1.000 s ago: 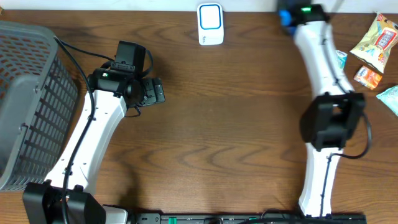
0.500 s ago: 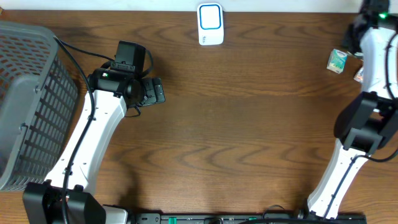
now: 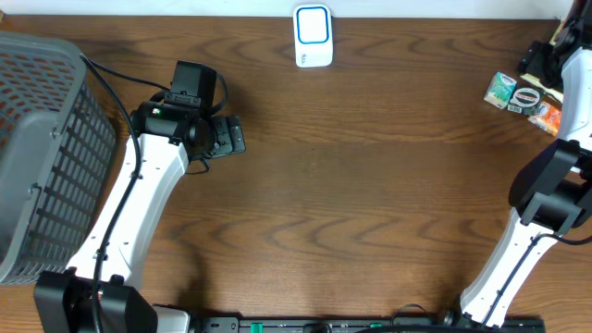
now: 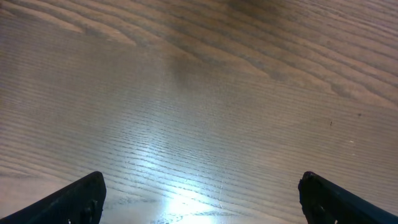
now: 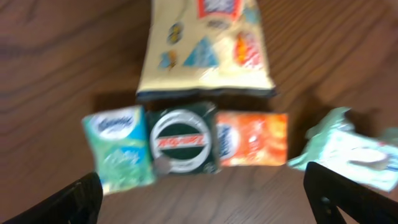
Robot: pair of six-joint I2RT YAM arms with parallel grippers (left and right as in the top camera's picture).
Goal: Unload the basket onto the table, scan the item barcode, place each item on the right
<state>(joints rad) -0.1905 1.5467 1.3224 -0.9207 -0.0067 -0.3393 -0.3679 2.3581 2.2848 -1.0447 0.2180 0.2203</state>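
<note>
Several small items lie at the table's far right. In the right wrist view a green packet (image 5: 118,149), a dark green packet (image 5: 185,140) and an orange packet (image 5: 252,138) sit in a row below a yellow snack bag (image 5: 205,43). My right gripper (image 5: 202,198) hangs open just short of them, with nothing between its fingers. Overhead, the green packet (image 3: 500,90) and the dark packet (image 3: 527,99) lie beside the right arm (image 3: 573,83). The white and blue scanner (image 3: 313,35) stands at the back centre. My left gripper (image 4: 202,199) is open over bare wood.
A grey mesh basket (image 3: 37,139) fills the left edge of the table. A pale teal wrapper (image 5: 348,149) lies right of the orange packet. The left arm (image 3: 139,194) stretches from the front left toward the middle.
The right arm swung from the back right to the far right edge, and its jaws opened wide. A dark packet now lies between the green and orange ones. The left arm stayed still.
</note>
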